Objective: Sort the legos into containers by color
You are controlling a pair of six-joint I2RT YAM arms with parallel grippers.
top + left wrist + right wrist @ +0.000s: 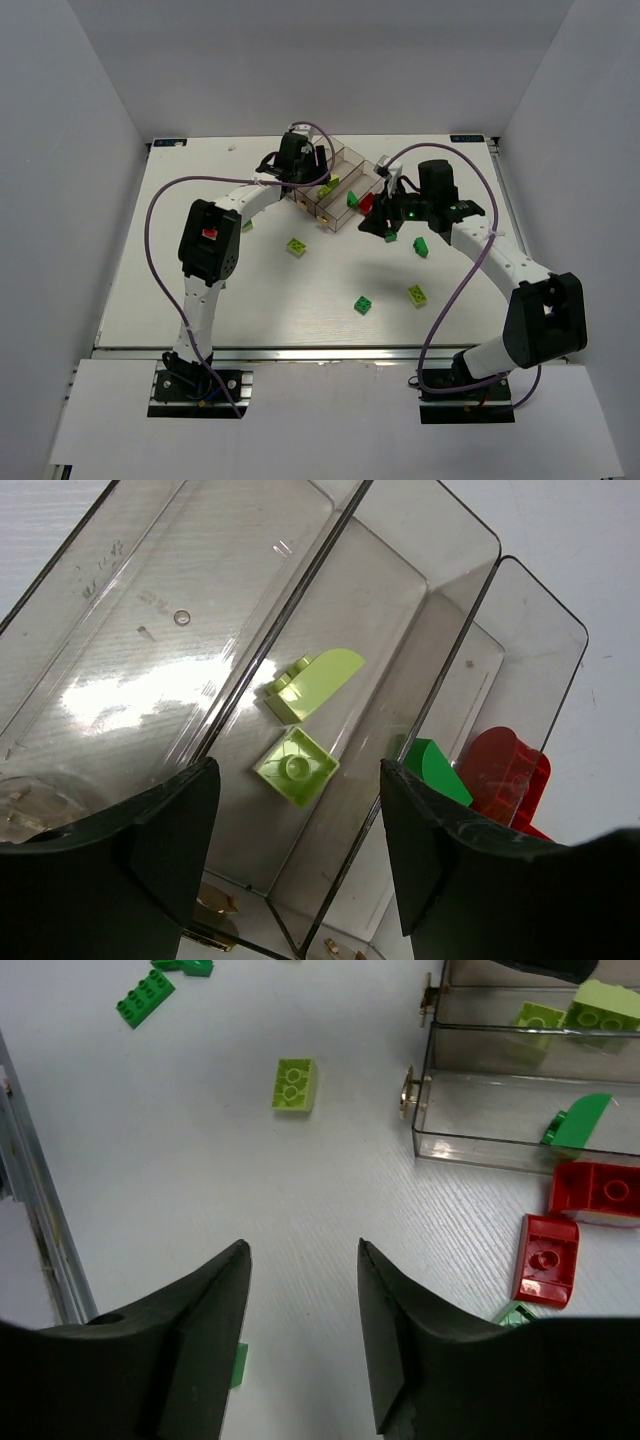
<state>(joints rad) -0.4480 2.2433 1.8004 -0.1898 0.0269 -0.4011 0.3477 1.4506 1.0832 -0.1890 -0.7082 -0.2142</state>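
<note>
- Containers point(345, 160) at the table's point(200, 290) far middle; both arms cover parts from above.
- Left gripper point(298, 772) over the middle compartment, jaws apart, holding nothing; two pale legos point(315, 683) lie below.
- Right gripper point(300, 1250) over bare table, jaws parted, empty.
- Red lego point(546, 1258) on the table beside the tray; a second red lego point(600, 1188), cut off, we cannot place.

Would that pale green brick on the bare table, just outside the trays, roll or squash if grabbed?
Probably neither. The pale green brick looks like hard moulded plastic, so likely stiff. Boxy and lying flat, it should slide on the smooth table rather than roll. Small beside the right gripper's fingers, so probably light.
</note>
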